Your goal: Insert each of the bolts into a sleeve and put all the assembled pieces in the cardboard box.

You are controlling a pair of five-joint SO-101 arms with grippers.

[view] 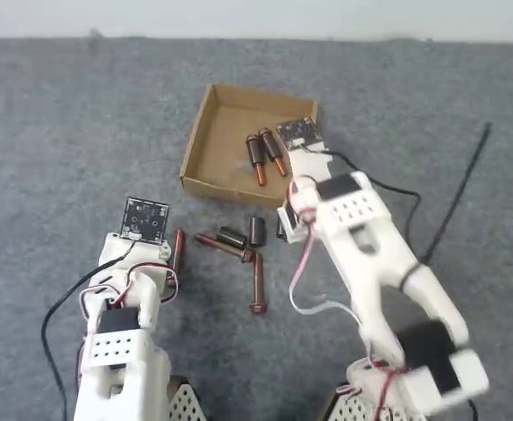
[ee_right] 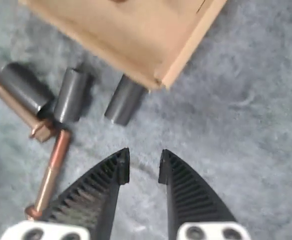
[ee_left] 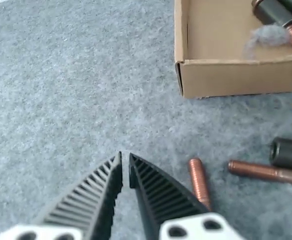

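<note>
L hand point(ee_left: 125, 159): tips together, empty, by bolt point(ee_left: 199, 182).
R hand point(ee_right: 144, 161): tips apart, above sleeve point(ee_right: 123, 100).
Risk: sleeve, near cardboard box point(ee_right: 185, 55), may be rolled away if clipped off-centre.

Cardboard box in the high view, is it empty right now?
No, two sleeved bolts lie side by side inside the cardboard box.

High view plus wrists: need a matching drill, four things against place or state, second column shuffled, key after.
Things:
1. assembled pieces
2. loose sleeves
3. left tool
4. right tool

Place or state:
a. shut, beside a lone bolt
b. inside the cardboard box
c. open, near the box's corner
d. lying on the carpet outside the box

Pairs: 1-b, 2-d, 3-a, 4-c.
</note>
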